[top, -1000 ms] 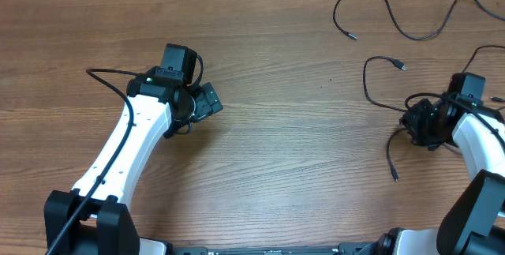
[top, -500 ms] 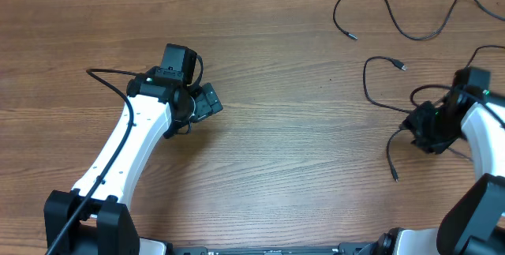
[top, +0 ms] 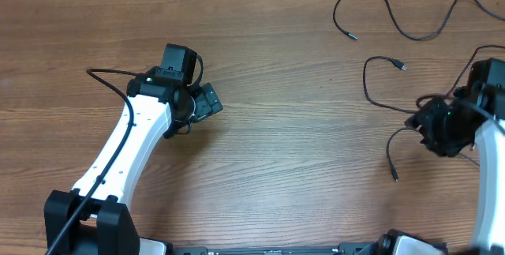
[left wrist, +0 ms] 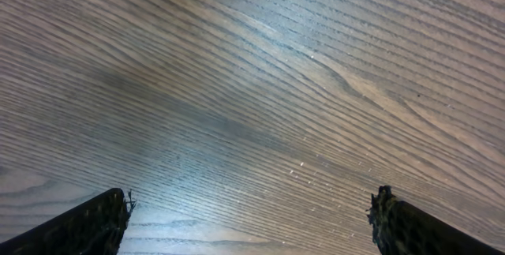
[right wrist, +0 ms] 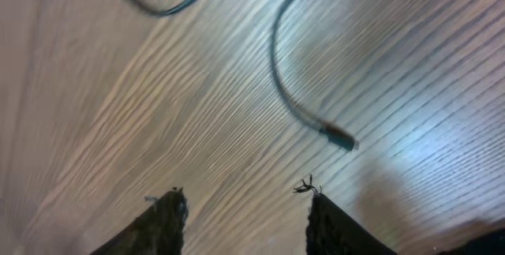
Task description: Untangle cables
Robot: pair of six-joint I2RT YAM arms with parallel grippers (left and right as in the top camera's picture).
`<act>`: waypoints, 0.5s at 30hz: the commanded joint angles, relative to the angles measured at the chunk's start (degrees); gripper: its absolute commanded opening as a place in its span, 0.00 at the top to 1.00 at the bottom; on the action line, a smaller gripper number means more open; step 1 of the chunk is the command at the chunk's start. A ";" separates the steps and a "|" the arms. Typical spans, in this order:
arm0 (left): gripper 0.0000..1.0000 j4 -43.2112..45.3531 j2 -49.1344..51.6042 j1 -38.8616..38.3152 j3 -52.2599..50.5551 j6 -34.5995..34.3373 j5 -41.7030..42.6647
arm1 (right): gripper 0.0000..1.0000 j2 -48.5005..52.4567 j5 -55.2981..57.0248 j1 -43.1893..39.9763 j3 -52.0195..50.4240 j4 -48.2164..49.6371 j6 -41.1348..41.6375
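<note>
Several thin black cables lie loose at the right of the table. One long cable (top: 394, 20) curves along the far edge. A second cable (top: 368, 81) ends in a small silver-tipped plug (top: 402, 66). A third cable (top: 390, 156) runs from beside my right gripper (top: 428, 123) towards the near edge. In the right wrist view that gripper (right wrist: 245, 196) is open over bare wood with nothing between its fingers. A cable's plug end (right wrist: 339, 138) lies just beyond them. My left gripper (top: 208, 102) sits far from the cables, wide open (left wrist: 251, 200) over bare wood.
The wooden table (top: 300, 160) fills the view. The left arm's white link (top: 126, 148) crosses the near left, with its own thick black wire (top: 106, 75) looping beside it. The right arm (top: 489, 140) stands at the right edge.
My right gripper has shifted a little to the right and its jaws have spread wider. The cable loop beside it has moved slightly. The left arm has not moved.
</note>
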 commanded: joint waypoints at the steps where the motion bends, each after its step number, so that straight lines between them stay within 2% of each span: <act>1: 0.01 -0.13 0.57 -0.11 -0.09 -0.39 -0.37 | 0.42 -6.23 -0.33 3.85 1.33 -0.68 -1.01; 3: 0.00 -0.11 0.57 -0.11 -0.09 -0.42 -0.39 | 0.32 -8.61 -0.35 6.34 1.33 -1.05 -0.87; 4: 0.00 -0.11 0.57 -0.11 -0.09 -0.39 -0.37 | 0.04 -9.75 -0.37 7.89 1.33 -1.38 -0.76; 5: 0.00 -0.11 0.57 -0.11 -0.09 -0.39 -0.39 | 0.00 -10.62 -0.35 9.27 1.33 -1.62 -0.76; 15: 0.01 -0.11 0.57 -0.11 -0.09 -0.39 -0.39 | 0.00 -16.41 -0.46 22.60 1.22 -5.11 1.16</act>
